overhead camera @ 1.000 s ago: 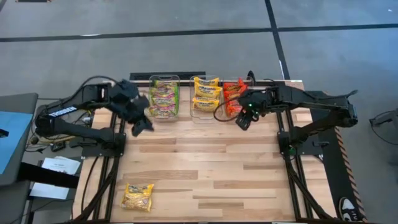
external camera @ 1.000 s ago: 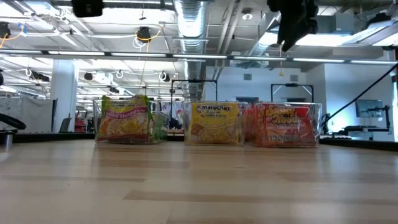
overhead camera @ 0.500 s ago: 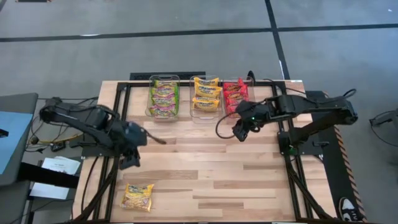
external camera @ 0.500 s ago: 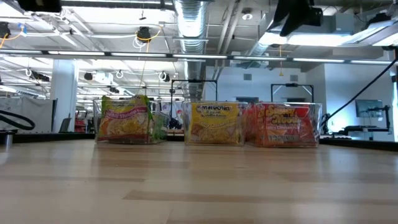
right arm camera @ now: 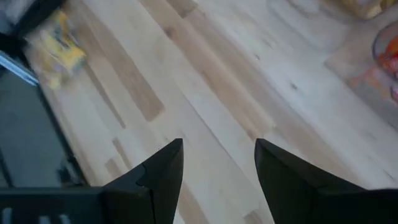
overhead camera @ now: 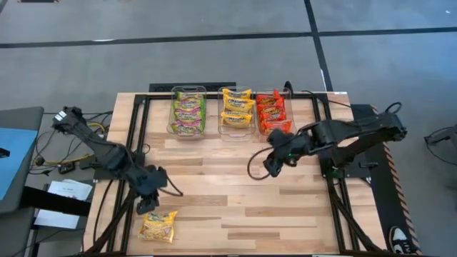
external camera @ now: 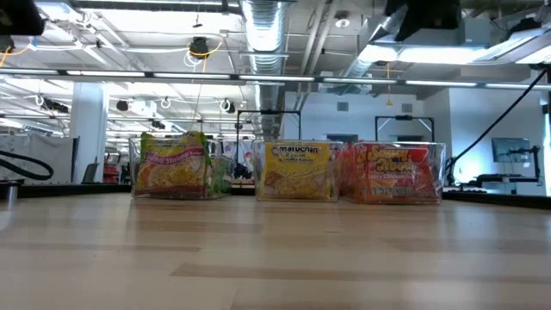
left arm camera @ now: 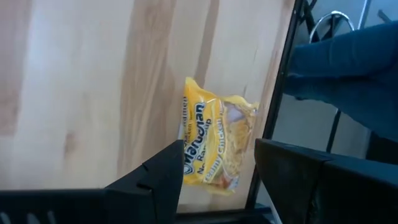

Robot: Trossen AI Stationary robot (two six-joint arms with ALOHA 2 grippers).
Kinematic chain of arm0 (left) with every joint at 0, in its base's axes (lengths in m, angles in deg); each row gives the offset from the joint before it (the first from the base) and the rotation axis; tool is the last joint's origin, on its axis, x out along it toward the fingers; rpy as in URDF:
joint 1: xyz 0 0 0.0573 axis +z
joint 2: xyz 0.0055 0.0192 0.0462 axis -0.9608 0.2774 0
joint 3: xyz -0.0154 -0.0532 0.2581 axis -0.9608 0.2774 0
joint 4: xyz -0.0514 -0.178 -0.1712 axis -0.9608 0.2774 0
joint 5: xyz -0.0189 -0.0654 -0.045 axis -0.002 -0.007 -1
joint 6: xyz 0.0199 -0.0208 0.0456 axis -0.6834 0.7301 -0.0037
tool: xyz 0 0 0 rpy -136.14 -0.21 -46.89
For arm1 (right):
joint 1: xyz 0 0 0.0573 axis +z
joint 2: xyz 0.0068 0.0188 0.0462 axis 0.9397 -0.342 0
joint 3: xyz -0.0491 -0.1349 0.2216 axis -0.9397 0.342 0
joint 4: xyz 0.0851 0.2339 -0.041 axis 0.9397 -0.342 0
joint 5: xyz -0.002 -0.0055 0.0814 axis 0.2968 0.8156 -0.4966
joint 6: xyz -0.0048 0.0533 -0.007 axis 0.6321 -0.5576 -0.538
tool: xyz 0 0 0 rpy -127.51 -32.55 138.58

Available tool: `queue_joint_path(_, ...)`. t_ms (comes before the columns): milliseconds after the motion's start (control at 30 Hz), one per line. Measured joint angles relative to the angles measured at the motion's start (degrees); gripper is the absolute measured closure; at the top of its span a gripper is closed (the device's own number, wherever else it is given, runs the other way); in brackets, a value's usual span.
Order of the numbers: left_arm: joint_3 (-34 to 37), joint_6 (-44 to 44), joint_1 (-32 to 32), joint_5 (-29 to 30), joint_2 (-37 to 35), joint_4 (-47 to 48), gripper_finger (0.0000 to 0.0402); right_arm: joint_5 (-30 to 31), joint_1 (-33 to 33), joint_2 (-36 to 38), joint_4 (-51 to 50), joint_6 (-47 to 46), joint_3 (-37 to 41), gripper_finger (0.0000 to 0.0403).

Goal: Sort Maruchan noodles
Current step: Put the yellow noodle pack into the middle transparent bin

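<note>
At the near left corner of the wooden table [overhead camera: 235, 193], a single yellow Maruchan packet [overhead camera: 158, 225] is seen lying flat, close to the table's edge and well apart from the rest. The left gripper [overhead camera: 152, 204] is held just above and beside it, on its far side; in the left wrist view the packet [left arm camera: 214, 142] shows between the two dark fingers [left arm camera: 163, 175], which are spread, with nothing pinched between them. Along the far edge three clear bins are lined up side by side: the left bin [overhead camera: 188, 112] is filled with green packets [overhead camera: 188, 111], the middle bin [overhead camera: 236, 114] with yellow packets [overhead camera: 237, 108], and the right bin [overhead camera: 271, 111] with red packets [overhead camera: 270, 113]. The right gripper [overhead camera: 273, 163] is held over bare wood to the right of the table's middle, near side of the red bin; its fingers [right arm camera: 160, 169] are likewise spread and nothing is gripped. In the low view the three bins are seen standing in a row, labels facing the camera.
</note>
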Motion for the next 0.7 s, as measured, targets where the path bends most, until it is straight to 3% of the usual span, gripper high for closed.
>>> queue_joint_path(367,1.96,1.2,-5.14,1.11,9.63,-2.7,0.0219,-0.13,4.16,-7.88,3.33,-1.07,0.11,0.0181)
queue_joint_path(700,1.94,-3.36,-6.82,-3.67,19.73,-4.5,0.0219,-5.05,4.84,-14.34,8.1,-2.01,0.24,0.0181)
